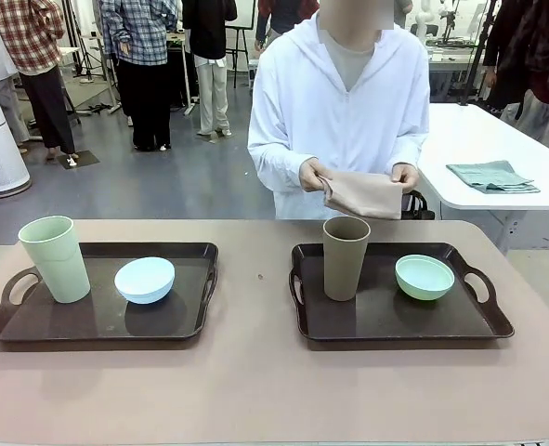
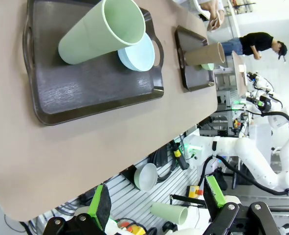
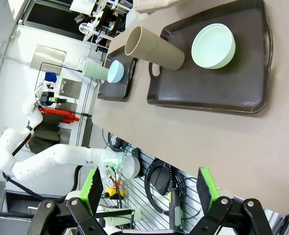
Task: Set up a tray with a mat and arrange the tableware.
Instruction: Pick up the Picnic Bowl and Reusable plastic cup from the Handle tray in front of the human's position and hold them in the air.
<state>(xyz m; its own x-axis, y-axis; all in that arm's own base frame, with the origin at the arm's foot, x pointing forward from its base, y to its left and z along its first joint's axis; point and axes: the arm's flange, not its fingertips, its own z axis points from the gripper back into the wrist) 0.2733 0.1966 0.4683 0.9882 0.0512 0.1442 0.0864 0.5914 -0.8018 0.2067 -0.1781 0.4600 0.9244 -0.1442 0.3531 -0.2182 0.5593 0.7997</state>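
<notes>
Two dark trays sit on the table. The left tray (image 1: 32,325) carries a pale green tumbler (image 1: 55,258) and a light blue bowl (image 1: 145,279). On the right tray (image 1: 385,325) stand a brown tumbler (image 1: 346,257) and a mint green bowl (image 1: 424,276). Behind the table a person holds a folded beige mat (image 1: 364,194) in both hands. My left gripper (image 2: 158,203) hangs open off the table's near edge, far from the left tray (image 2: 85,93). My right gripper (image 3: 149,188) is open too, back from the right tray (image 3: 232,83).
The tabletop (image 1: 255,381) between and in front of the trays is bare. A white side table (image 1: 478,149) at the back right holds folded grey-green cloths (image 1: 492,176). Other people stand far behind.
</notes>
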